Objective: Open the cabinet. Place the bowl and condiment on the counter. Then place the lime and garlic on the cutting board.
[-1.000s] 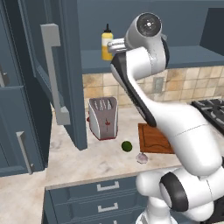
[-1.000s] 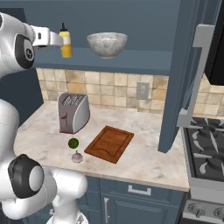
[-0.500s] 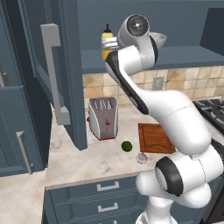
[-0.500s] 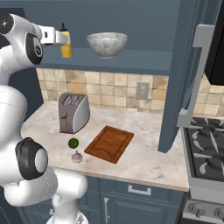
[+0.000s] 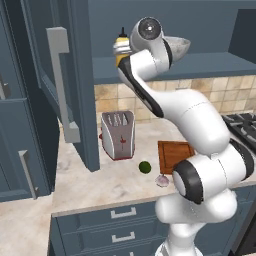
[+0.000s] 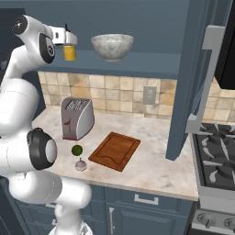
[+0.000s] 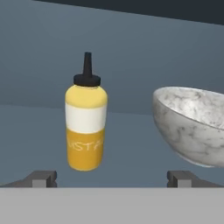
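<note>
The cabinet stands open, and its shelf holds the yellow condiment with the marble bowl just to its right. My gripper is open, level with the shelf and right in front of the condiment, touching nothing. The bottle stands closer to the left fingertip than the right one. The bowl sits upright. Down on the counter, the lime and the garlic lie just left of the cutting board.
A silver toaster stands behind the lime by the tiled wall. The open left cabinet door juts out over the counter. The right door reaches the gas stove. Drawers run under the counter edge.
The arm has reached forward towards the shelf, bringing the hand a little nearer the condiment. The jaws stay open. Bowl, bottle, lime and garlic have not moved.
</note>
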{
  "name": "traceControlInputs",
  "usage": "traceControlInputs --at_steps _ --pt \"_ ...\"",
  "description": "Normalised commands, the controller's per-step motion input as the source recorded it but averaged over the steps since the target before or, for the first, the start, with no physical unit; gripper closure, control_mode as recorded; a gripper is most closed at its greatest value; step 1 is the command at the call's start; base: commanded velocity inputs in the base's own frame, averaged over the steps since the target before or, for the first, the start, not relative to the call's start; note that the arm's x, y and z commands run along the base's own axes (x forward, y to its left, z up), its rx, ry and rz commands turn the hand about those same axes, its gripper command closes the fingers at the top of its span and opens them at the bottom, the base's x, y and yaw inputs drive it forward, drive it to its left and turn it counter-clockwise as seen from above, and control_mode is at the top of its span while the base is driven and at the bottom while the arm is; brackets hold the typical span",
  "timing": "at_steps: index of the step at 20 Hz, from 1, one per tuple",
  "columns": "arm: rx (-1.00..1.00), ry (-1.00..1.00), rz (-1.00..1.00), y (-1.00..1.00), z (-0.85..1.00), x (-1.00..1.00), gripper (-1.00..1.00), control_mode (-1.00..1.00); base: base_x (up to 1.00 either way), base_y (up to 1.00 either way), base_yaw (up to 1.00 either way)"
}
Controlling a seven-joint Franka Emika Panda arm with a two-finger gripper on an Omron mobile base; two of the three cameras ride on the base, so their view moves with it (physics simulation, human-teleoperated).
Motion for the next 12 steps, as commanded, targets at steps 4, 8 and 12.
traceControlInputs --at_steps 4,8,12 --pt "0.0 0.0 0.0 0.09 -0.07 0.37 -1.0 -1.0 0.0 0.0 0.0" --pt "0.0 0.0 0.0 0.13 -0.12 0.34 -1.0 -1.0 0.0 0.0 0.0" --pt "0.02 0.0 0.0 0.0 -0.1 0.36 -1.0 -1.0 0.0 0.0 0.0"
